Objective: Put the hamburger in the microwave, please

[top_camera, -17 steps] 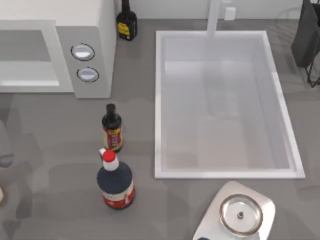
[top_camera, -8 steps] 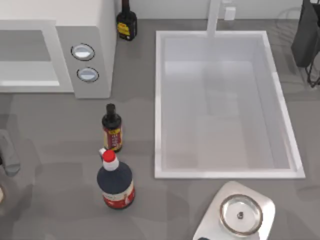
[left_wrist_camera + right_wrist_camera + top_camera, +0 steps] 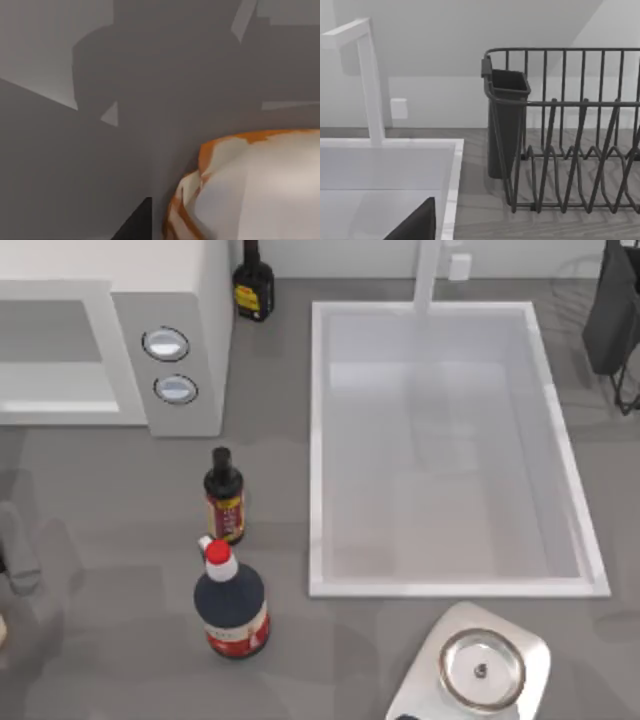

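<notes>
Two bottles (image 3: 230, 580) mid-left of the top view, below the microwave (image 3: 110, 335) at upper left with its cavity bare; left arm cut off at the left edge (image 3: 15, 550), jaw spacing impossible to tell. Left wrist view: hamburger (image 3: 255, 185) lower right, partly cropped, on grey counter (image 3: 75, 165). Right wrist view: sink (image 3: 385, 170) lower left, dish rack (image 3: 560, 150) right.

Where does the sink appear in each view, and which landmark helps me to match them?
Top view: the sink lies right of centre, to the right of the microwave.
Right wrist view: the sink lies beside the dish rack.
Left wrist view: it faces the hamburger instead.
Shared landmark: the white faucet at the sink's back rim.
</notes>
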Controlling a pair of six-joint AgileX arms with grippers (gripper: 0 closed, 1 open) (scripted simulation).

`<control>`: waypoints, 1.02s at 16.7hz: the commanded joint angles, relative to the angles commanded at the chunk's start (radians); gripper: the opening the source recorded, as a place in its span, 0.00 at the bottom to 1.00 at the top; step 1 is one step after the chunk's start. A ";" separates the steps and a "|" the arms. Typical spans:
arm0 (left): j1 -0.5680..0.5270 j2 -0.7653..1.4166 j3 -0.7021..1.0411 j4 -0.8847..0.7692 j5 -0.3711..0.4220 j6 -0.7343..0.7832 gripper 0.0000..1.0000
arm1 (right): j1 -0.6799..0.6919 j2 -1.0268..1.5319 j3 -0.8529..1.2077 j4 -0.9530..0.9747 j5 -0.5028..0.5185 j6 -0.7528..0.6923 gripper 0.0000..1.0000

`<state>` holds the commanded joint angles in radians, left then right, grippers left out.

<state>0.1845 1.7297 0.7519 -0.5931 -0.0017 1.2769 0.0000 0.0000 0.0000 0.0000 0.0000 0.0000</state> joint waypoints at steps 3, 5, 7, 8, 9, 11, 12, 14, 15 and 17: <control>0.000 0.000 0.000 0.000 0.000 0.000 0.25 | 0.000 0.000 0.000 0.000 0.000 0.000 1.00; 0.000 0.000 0.000 0.000 0.000 0.000 0.10 | 0.000 0.000 0.000 0.000 0.000 0.000 1.00; 0.000 0.000 0.000 0.000 0.000 0.000 0.00 | 0.000 0.000 0.000 0.000 0.000 0.000 1.00; 0.000 0.000 0.000 0.000 0.000 0.000 0.00 | 0.000 0.000 0.000 0.000 0.000 0.000 1.00; 0.000 0.000 0.000 0.000 0.000 0.000 0.00 | 0.000 0.000 0.000 0.000 0.000 0.000 1.00; 0.000 0.000 0.000 0.000 0.000 0.000 0.00 | 0.000 0.000 0.000 0.000 0.000 0.000 1.00; 0.000 0.000 0.000 0.000 0.000 0.000 0.00 | 0.000 0.000 0.000 0.000 0.000 0.000 1.00; 0.000 0.000 0.000 0.000 0.000 0.000 0.00 | 0.000 0.000 0.000 0.000 0.000 0.000 1.00; -0.002 -0.068 0.034 -0.098 0.011 -0.026 0.00 | 0.000 0.000 0.000 0.000 0.000 0.000 1.00; -0.002 -0.073 0.047 -0.115 0.011 -0.023 0.00 | 0.000 0.000 0.000 0.000 0.000 0.000 1.00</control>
<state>0.1826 1.6570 0.7993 -0.7079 0.0091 1.2534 0.0000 0.0000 0.0000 0.0000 0.0000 0.0000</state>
